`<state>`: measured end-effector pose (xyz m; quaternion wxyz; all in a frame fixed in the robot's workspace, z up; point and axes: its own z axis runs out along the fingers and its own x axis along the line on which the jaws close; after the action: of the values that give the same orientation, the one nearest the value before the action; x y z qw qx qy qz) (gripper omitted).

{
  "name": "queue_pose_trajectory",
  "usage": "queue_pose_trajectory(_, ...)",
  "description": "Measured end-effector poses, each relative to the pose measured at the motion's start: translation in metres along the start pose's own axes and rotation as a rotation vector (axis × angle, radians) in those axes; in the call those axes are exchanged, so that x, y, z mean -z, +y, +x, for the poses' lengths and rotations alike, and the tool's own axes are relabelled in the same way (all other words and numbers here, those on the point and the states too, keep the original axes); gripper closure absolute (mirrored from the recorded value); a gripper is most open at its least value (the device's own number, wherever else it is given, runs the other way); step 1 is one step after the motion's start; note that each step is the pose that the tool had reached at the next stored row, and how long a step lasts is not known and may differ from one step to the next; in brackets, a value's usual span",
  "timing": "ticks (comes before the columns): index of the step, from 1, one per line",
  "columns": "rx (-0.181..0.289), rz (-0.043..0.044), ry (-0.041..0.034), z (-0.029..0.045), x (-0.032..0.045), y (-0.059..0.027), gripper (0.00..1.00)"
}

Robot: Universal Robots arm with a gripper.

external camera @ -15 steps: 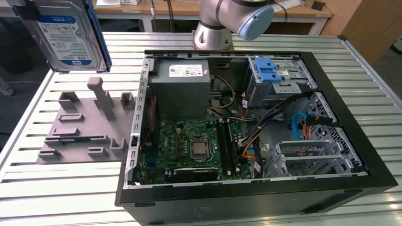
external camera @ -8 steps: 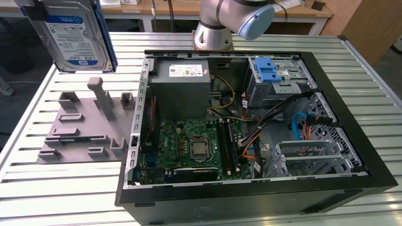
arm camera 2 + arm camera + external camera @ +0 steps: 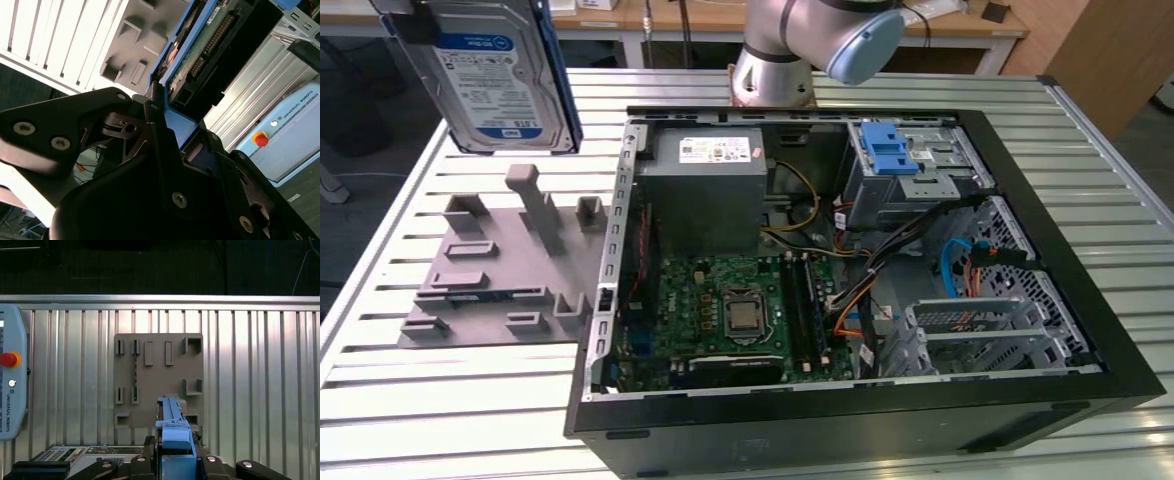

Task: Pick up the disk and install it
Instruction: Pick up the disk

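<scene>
Tool clenched on disk; black fingers press blue bracket from both sides. In first wrist view, disk edge-on, directly over grey fixture plate. Plate flat on slatted bench. Teach pendant off to side, apart from plate. In exterior view, disk upright in air, label facing camera, touching nothing below. Toward exterior view's right: open computer case, just beside plate. Drive cage with blue latch in far corner of case. Arm base behind case.
</scene>
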<state>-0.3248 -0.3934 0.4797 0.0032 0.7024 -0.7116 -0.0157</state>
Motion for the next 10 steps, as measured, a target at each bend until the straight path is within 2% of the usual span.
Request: queue_pose_trajectory(10,0.0,0.0,0.0,0.0001,0.0002,-0.0156,0.63)
